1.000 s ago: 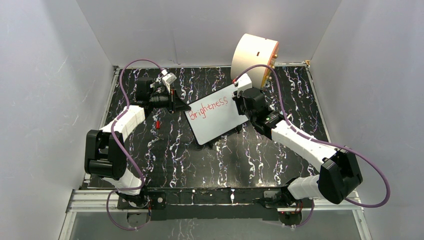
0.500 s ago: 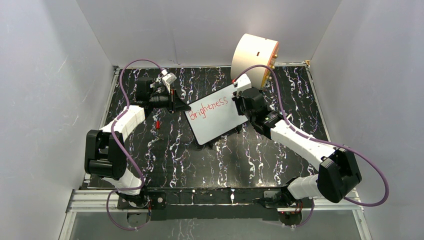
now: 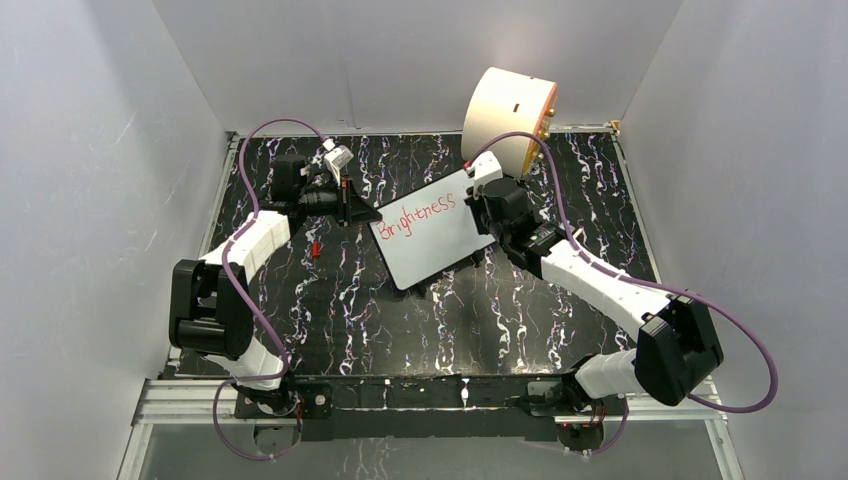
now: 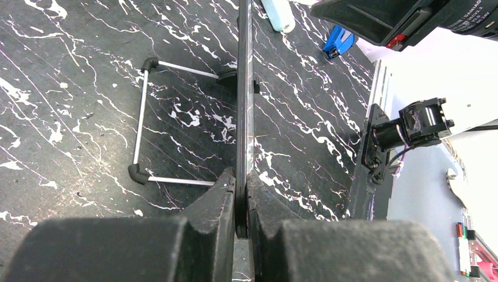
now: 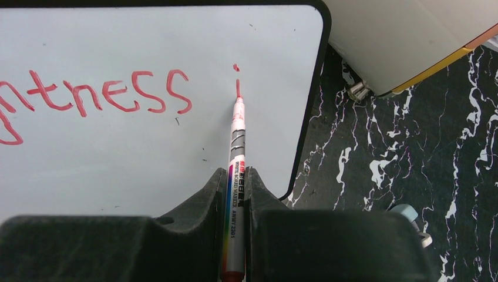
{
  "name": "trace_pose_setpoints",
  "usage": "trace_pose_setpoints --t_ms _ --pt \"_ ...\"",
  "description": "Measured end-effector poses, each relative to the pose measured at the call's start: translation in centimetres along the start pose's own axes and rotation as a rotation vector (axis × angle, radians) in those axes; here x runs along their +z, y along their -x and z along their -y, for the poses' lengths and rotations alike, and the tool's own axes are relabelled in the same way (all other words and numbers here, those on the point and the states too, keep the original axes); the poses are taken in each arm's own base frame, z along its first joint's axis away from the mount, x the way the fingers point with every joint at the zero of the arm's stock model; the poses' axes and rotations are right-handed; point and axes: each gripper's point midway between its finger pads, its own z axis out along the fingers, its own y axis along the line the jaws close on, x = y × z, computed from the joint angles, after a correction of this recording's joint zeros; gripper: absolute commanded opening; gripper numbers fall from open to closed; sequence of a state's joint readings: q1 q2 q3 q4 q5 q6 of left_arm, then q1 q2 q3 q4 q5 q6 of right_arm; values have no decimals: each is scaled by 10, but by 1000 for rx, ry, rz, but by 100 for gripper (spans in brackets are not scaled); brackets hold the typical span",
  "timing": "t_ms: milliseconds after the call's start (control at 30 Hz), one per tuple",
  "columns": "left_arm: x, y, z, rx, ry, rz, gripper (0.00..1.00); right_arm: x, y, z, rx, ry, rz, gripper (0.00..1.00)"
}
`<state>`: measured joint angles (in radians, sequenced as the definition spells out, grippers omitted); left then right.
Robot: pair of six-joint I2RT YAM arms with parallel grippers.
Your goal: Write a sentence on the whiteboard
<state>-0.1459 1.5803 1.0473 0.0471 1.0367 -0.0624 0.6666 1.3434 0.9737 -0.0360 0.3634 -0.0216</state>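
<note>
The whiteboard stands tilted on the black marbled table, and in the left wrist view only its edge shows. My left gripper is shut on the board's left rim. My right gripper is shut on a red whiteboard marker. The marker's tip touches the whiteboard just under a fresh red "i". The sentence reads "Brightness" in red letters, followed by that "i" near the right rim.
A big cream cylinder stands behind the board's right corner. A wire stand lies on the table beside the board. A pale blue cap, a blue clip and a small red piece lie around. White walls close in on three sides.
The right arm has shifted only slightly at the board's right end. The left arm and the board have not moved.
</note>
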Motion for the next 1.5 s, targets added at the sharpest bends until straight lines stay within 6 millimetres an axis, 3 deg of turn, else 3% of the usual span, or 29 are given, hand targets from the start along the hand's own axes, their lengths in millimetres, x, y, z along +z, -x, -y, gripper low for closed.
trace_pose_setpoints --t_ms 167,1500 --pt "0 0 0 0 1 0 0 -1 -5 0 -5 0 -18 0" --pt "0 0 0 0 0 0 0 2 11 10 23 -21 41 0"
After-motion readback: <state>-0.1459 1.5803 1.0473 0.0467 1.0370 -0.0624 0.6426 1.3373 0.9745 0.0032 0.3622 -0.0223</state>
